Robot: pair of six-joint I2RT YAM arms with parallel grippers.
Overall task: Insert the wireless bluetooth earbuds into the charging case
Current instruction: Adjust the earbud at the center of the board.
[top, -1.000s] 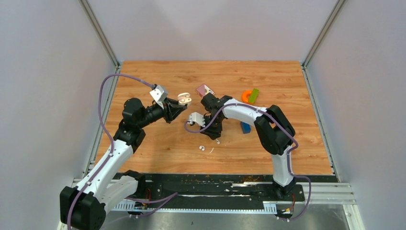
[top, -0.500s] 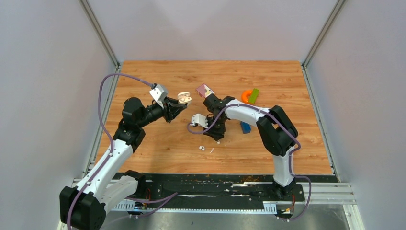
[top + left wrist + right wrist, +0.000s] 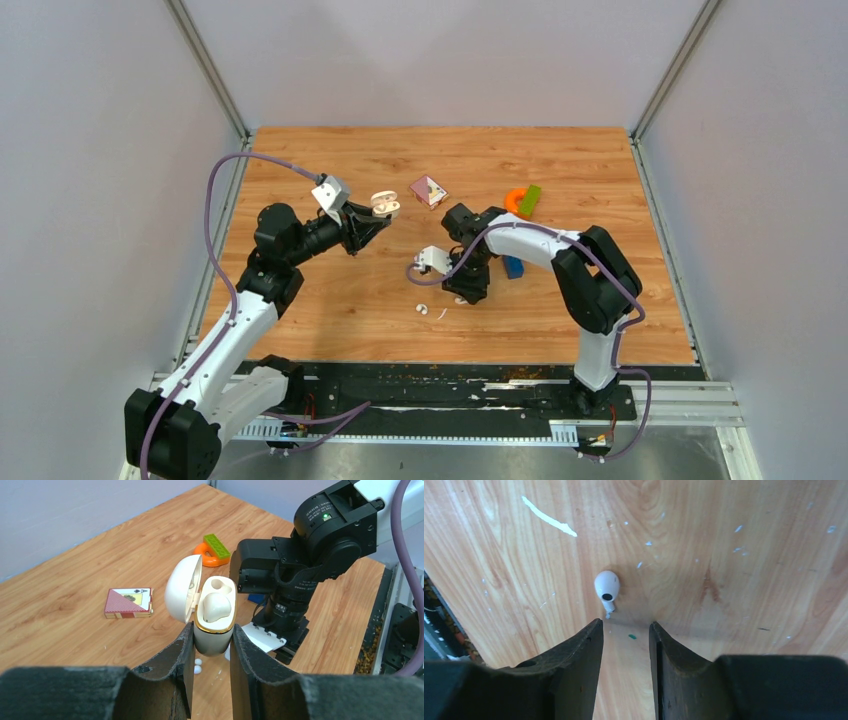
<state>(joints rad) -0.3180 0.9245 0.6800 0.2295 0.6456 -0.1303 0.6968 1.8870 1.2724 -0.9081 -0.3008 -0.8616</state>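
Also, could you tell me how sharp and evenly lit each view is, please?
Top external: evenly lit, sharp, faint shadows on the table. Left wrist: the charging case is crisp, the near fingers dark and soft. Right wrist: the earbud is sharp, its shadow soft.

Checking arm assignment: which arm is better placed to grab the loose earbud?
Right: its jaws hang open, empty, beside the earbud; the left's jaws are shut on the open charging case.
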